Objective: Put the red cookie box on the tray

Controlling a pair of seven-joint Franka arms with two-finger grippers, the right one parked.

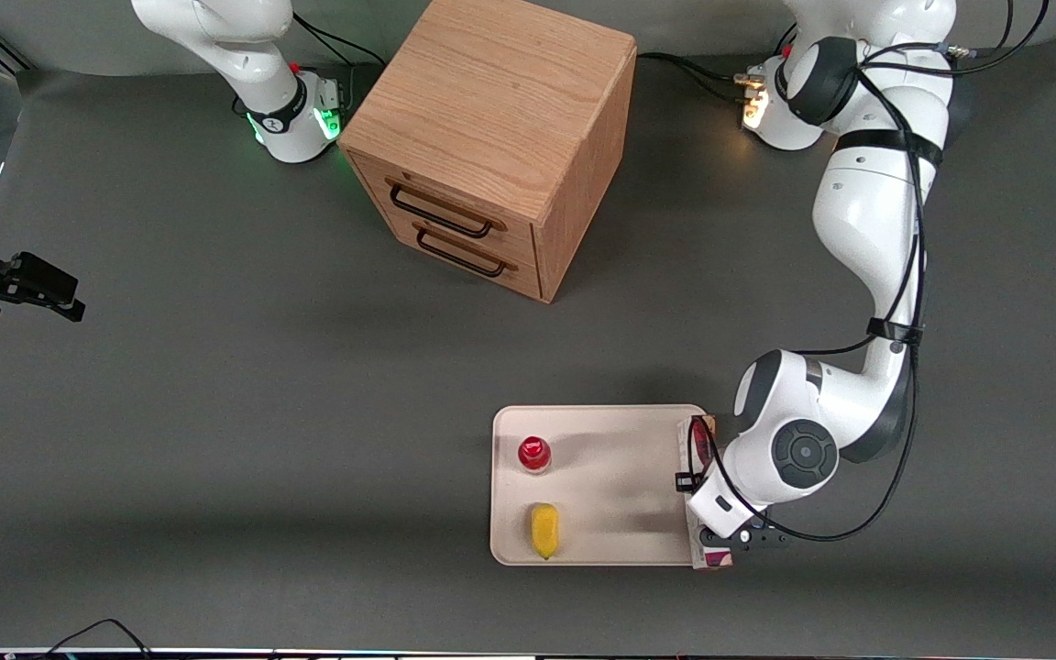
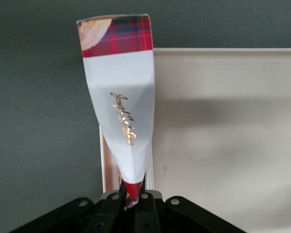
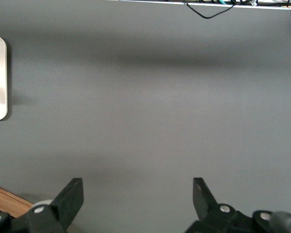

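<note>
Left-arm tool [image 2: 134, 200] clamped on the red cookie box [image 2: 122, 104], whose long axis runs straight out from the fingers along the tray [image 1: 601, 541] edge, half over the rim, half over the surface; open tray floor lies beside it.

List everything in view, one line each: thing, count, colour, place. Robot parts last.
Cabinet: one, light wood with two dark-handled drawers, farther from the front camera than the tray.
Tray: one, cream, near the front camera.
Bottle: one, red-capped, on the tray.
Yellow item: one, on the tray, nearer the camera than the bottle.
Cookie box: one, dark red with a white patch, over the tray's rim at the working arm's end.
Table: one, dark grey.
End effectors: two, black, the left shut on the cookie box above the tray's rim, the right open over the table.
</note>
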